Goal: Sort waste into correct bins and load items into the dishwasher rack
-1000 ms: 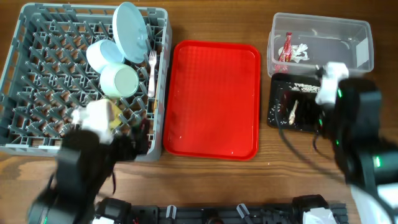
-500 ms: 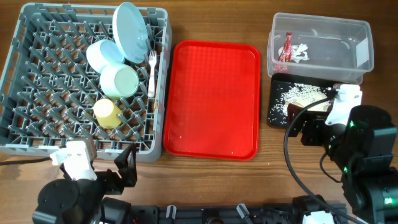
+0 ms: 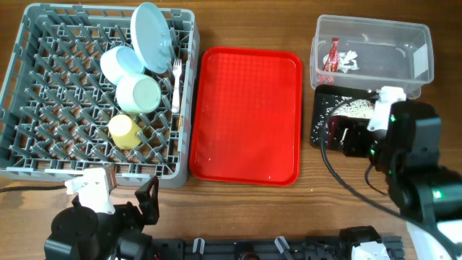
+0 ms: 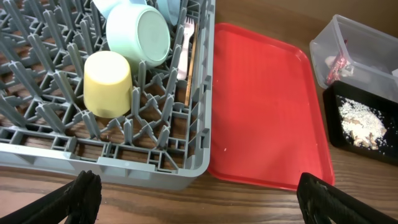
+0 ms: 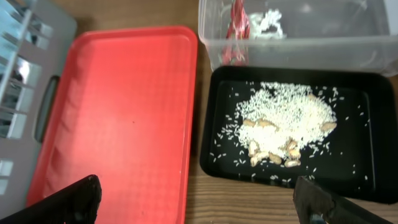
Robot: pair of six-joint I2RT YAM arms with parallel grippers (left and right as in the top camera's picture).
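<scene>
The grey dishwasher rack [image 3: 29,108] holds the pale blue plate [image 3: 150,36], pale blue bowl, green bowl [image 3: 138,94], yellow cup [image 3: 124,130] and white fork [image 3: 175,83]. The wooden chopstick [image 4: 189,68] lies beside the fork. The clear tub [image 3: 372,32] holds the red wrapper [image 3: 333,52] and white napkin [image 3: 349,61]. The black tray [image 3: 321,126] holds beige food scraps [image 5: 283,124]. My left gripper [image 4: 202,208] is open and empty in front of the rack. My right gripper [image 5: 199,208] is open and empty above the black tray's near edge.
The red serving tray [image 3: 245,115] lies between the rack and the bins. Bare wooden table [image 3: 238,209] runs along the front edge. Both arms [image 3: 411,173] hang over the near side of the table.
My left arm has drawn back from over the rack to the front edge, uncovering the yellow cup. My right arm pulled back from the black tray, then shifted slightly forward.
</scene>
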